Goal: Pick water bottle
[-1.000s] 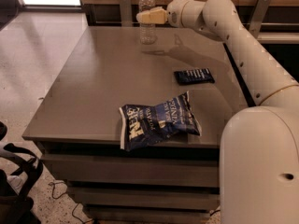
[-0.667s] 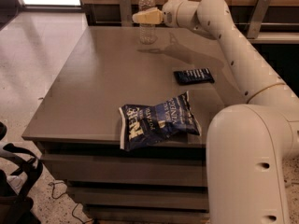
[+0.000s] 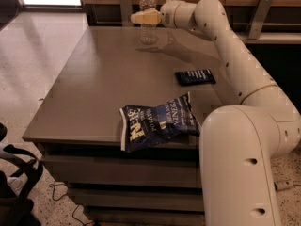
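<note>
The water bottle (image 3: 148,34) is slim and clear with a white cap. It stands upright at the far edge of the grey table (image 3: 94,84). My gripper (image 3: 141,17) reaches in from the right at the bottle's mid height, and its cream tip crosses in front of the bottle's body. The bottle's foot rests on the table. My white arm (image 3: 235,55) stretches over the right side of the table to it.
A blue chip bag (image 3: 157,124) lies near the table's front edge. A small dark packet (image 3: 195,76) lies at the right, beside my arm. A wooden wall with metal brackets (image 3: 256,13) runs behind the table. A black object (image 3: 14,182) stands on the floor at the front left.
My gripper has moved a little to the left, and its tip still crosses the bottle's body. The bottle, the chip bag and the dark packet have not moved.
</note>
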